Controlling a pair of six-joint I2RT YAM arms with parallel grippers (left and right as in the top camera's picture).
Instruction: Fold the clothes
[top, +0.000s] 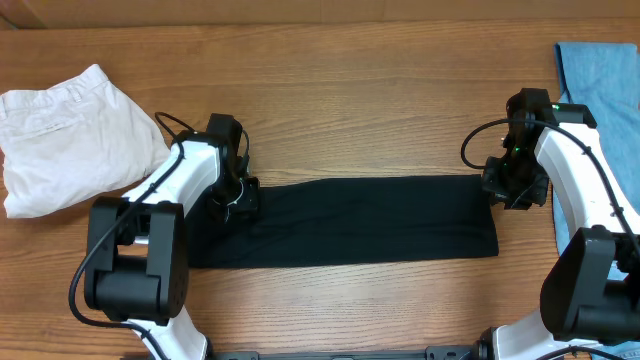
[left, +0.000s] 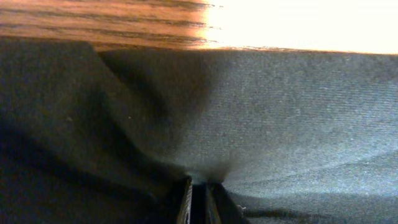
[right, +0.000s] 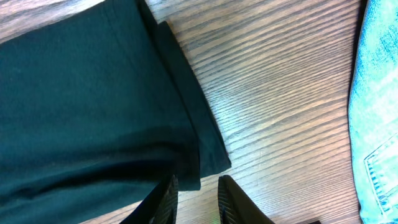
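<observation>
On the middle of the wooden table (top: 350, 90) lies the black shirt (top: 350, 220), folded into one long, flat band. Its long axis runs straight across from left to right, one short end towards each arm. It is the only black piece. There are three garments in all: this shirt, one pair of white trousers (top: 70, 135) lying crumpled at the far left, and one pair of blue jeans (top: 600, 80) at the far right edge, partly cut off from view and well apart from the shirt.

Two arms are at work, one at each end of the band. The left gripper (top: 235, 195) sits on the shirt's left part, in from the corner. Seen from its wrist, its jaws are drawn together and the dark cloth puckers into them. The right gripper (top: 515, 185) is at the upper right corner. Its jaws stand a little apart, with bare wood showing between them and the shirt's folded hem just reaching the gap.
</observation>
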